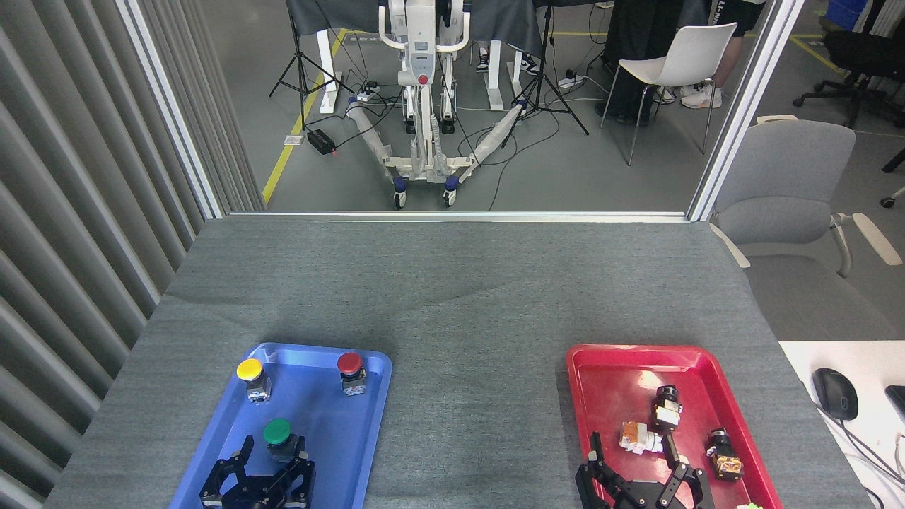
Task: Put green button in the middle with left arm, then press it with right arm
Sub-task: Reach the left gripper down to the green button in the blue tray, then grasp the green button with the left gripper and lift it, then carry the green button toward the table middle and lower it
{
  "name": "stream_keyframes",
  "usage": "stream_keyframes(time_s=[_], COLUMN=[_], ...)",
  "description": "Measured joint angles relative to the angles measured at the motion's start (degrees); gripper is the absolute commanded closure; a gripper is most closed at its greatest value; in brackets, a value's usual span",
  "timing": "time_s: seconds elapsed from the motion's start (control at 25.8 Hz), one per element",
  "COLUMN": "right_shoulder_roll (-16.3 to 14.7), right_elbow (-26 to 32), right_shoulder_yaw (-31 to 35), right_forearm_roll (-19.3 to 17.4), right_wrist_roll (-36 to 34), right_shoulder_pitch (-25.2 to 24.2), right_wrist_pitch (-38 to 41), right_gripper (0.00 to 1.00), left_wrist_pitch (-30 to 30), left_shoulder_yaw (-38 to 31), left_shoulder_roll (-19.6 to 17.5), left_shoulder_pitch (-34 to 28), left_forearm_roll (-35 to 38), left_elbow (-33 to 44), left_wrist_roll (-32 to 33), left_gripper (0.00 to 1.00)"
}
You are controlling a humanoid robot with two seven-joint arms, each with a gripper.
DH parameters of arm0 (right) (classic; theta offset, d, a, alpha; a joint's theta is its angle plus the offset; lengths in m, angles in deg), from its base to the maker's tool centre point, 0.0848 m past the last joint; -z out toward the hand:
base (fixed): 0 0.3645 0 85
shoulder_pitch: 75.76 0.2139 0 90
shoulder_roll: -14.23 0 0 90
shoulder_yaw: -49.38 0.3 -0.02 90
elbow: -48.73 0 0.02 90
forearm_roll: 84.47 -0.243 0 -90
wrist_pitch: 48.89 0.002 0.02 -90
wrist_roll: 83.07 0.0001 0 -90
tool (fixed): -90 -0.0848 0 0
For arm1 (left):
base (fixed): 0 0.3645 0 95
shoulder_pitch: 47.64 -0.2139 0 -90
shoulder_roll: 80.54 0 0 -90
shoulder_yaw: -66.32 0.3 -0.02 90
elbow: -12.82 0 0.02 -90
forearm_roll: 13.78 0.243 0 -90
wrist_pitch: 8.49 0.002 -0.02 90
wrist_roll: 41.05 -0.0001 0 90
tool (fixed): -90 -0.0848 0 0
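Three buttons sit in the blue tray [212,431]; the left hand [274,461], fingers wide, waits by the green button [278,432] to grab it.

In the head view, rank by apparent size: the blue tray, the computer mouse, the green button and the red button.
1. blue tray, by far the largest.
2. computer mouse.
3. green button and red button: they look alike; the green one sits nearer the camera, so no ranking.

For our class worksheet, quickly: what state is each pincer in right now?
Left pincer: open, fingers either side of the green button, not gripping.
Right pincer: open, empty, over the red tray.
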Motion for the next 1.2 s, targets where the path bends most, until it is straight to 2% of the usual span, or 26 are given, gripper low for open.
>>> stream_keyframes(time_s=[0.31, 0.43, 0.66, 0.85, 1.05, 1.2], right_shoulder_roll=[0.0, 0.0, -0.2, -0.3, -0.3, -0.3], right_elbow=[0.0, 0.0, 0.0, 0.0, 0.0, 0.0], right_shoulder_yaw=[0.6, 0.6, 0.4, 0.4, 0.4, 0.4], right_forearm_roll=[-0.1, -0.1, -0.1, -0.2, -0.2, -0.2], right_wrist_roll=[0.0, 0.0, 0.2, 0.0, -0.1, -0.1], right_shoulder_pitch=[0.0, 0.0, 0.0, 0.0, 0.0, 0.0], right_wrist_pitch=[0.0, 0.0, -0.1, -0.2, -0.2, -0.2], right_gripper=[0.0, 0.0, 0.0, 0.0, 0.0, 0.0], left_wrist_pitch=[-0.2, -1.1, -8.4, -12.3, -13.3, -15.1], left_shoulder_yaw=[0.2, 0.4, 3.8, 13.9, 25.7, 29.8], left_shoulder_roll=[-0.1, -0.5, -2.0, -2.0, -0.9, 1.4], left_shoulder_pitch=[1.1, 0.8, 1.2, 7.2, 16.7, 21.7], left_forearm_roll=[0.0, 0.2, 0.9, 3.7, 4.7, 4.9], left_elbow=[-2.2, -1.9, 1.1, 1.0, -6.6, -15.6], left_wrist_roll=[-0.2, -0.3, -2.9, -3.7, -2.7, -1.7], left_gripper=[0.84, 0.95, 0.98, 0.98, 0.98, 0.97])
